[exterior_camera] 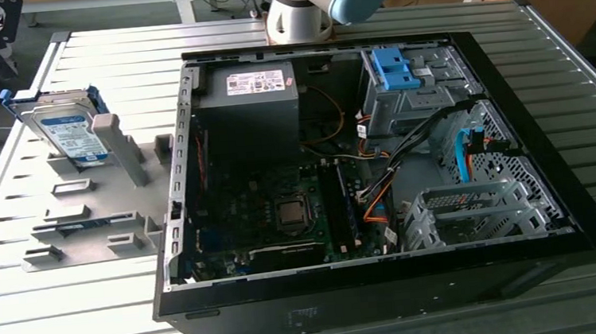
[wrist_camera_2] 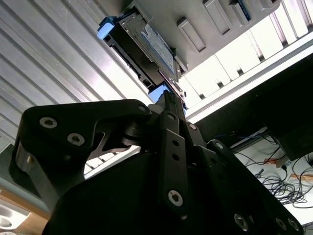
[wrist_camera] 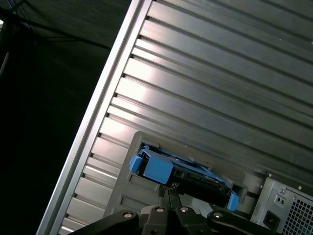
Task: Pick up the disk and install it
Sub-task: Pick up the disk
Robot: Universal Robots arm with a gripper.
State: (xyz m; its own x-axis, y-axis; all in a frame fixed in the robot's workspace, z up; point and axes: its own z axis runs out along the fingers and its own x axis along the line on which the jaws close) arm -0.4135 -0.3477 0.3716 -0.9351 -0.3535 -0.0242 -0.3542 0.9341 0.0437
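Status, going from the exterior view's left to its right: disk (exterior_camera: 66,131) sits in the grey holder (exterior_camera: 127,152) on the slatted table (exterior_camera: 77,328), well apart from the open computer case (exterior_camera: 558,222). It's not picked yet, so I judge this to be the approach step of the pickup, with the install not begun. My gripper (wrist_camera: 166,190) is clenched on nothing. Its tips are pressed together in both wrist views, aimed at the disk's blue frame but apart from it. The disk stands on edge, leaning against a holder post, not lying flat. Its long axis looks to rise off the table at a tilt, blue handle end up, label face toward the exterior camera. I can't tell which edge carries the connectors. Judgement: a grasp calls for the jaws spread first, then squared across the frame's thin sides, then a pull along the lean so the disk doesn't bind on the post. Inside the case, toward the exterior view's right, there's a blue bracket (exterior_camera: 395,70) in the upper bay and a grey drive cage (exterior_camera: 472,211) lower down.
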